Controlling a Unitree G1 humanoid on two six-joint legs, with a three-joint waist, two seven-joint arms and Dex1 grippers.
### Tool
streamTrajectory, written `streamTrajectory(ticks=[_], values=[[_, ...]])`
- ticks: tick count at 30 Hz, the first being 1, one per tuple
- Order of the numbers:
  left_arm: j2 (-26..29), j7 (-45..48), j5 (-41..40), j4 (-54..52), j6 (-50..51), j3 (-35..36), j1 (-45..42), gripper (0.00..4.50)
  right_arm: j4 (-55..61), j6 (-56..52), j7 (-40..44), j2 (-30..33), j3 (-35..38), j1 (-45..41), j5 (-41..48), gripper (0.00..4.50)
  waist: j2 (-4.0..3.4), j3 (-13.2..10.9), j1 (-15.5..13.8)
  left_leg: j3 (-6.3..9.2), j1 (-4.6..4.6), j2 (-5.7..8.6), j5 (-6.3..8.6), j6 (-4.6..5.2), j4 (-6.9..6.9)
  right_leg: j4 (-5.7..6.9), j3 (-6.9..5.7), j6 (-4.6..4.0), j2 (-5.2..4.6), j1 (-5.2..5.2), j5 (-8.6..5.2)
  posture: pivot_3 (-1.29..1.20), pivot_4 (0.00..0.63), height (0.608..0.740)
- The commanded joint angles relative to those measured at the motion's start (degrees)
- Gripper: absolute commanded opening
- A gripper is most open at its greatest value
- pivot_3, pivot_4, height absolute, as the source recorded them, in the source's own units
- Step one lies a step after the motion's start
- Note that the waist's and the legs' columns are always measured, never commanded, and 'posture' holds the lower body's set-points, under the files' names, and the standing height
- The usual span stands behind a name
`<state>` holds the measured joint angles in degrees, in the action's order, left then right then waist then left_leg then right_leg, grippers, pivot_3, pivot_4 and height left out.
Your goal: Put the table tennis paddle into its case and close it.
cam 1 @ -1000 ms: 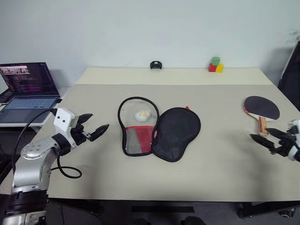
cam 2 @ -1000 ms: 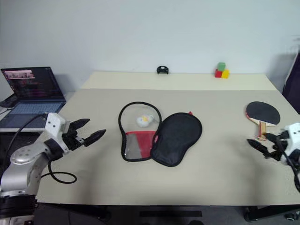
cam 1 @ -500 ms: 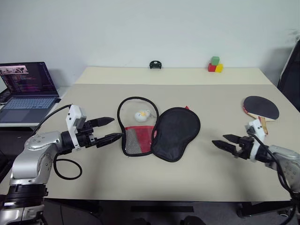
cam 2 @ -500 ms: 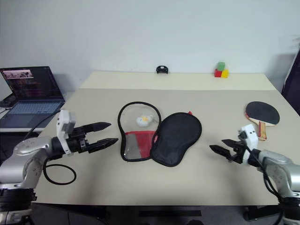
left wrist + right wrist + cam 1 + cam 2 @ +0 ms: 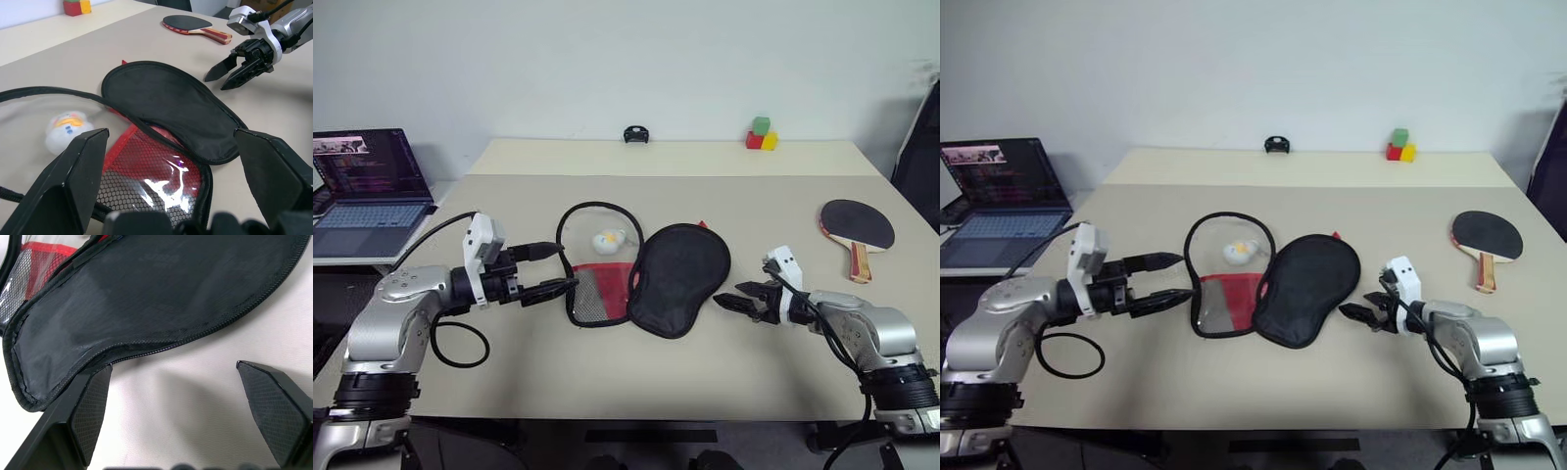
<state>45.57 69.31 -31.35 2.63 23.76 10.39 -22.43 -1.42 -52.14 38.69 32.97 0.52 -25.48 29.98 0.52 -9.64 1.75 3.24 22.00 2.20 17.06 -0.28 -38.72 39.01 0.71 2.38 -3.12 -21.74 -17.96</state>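
The case [image 5: 680, 277] lies unzipped and spread flat at the table's middle. Its black flap is on the right; the red mesh half [image 5: 602, 291] with the ball charm [image 5: 607, 240] is on the left. The table tennis paddle [image 5: 855, 225] rests on the table at the far right, black face up, handle toward me. My left gripper [image 5: 566, 266] is open and level, with its tips at the case's left rim. My right gripper [image 5: 726, 294] is open and empty, low over the table, just right of the black flap [image 5: 146, 298]. Its fingers [image 5: 93, 406] straddle bare table by the flap's edge.
An open laptop [image 5: 367, 186] sits left of the table. Coloured blocks [image 5: 759, 134] and a small black object [image 5: 635, 134] stand at the far edge. A black cable loop [image 5: 455, 348] hangs by my left arm. A dark chair [image 5: 920, 147] is at the right.
My right gripper has swept left from beside the paddle to the flap's right edge. My left gripper has swung right to the case's left rim. Both have stayed open.
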Motion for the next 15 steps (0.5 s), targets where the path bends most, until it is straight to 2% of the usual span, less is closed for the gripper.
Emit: streamTrajectory(ticks=[1,6,15], values=[[0.12,-0.25,-0.05,-1.4,-0.54,0.13,-0.71,4.44,2.72,-5.78,0.64,-4.36,-2.76,-2.11,3.14,4.46,0.01,0.01,0.2,0.0,0.0,0.0,0.0,0.0,0.0,0.0,0.0,0.0,0.0,0.0,0.0,0.0,0.15,0.74],[-0.32,-0.54,0.41,-1.34,-0.82,-0.6,-1.29,4.44,2.24,-10.48,-0.82,-9.69,-2.24,-5.15,4.4,4.46,0.01,0.01,0.5,0.02,-0.06,-0.03,0.0,0.0,0.02,0.07,0.04,0.0,0.07,-0.02,0.0,0.0,0.15,0.74],[-0.45,-1.21,0.51,-1.62,-0.52,-0.86,-1.88,4.44,-0.42,-10.14,-2.73,-12.32,-2.19,-7.14,2.18,4.46,0.02,0.01,0.08,0.02,0.04,0.02,0.0,-0.01,0.01,0.04,0.05,0.0,0.02,-0.14,0.0,0.0,0.15,0.74]])
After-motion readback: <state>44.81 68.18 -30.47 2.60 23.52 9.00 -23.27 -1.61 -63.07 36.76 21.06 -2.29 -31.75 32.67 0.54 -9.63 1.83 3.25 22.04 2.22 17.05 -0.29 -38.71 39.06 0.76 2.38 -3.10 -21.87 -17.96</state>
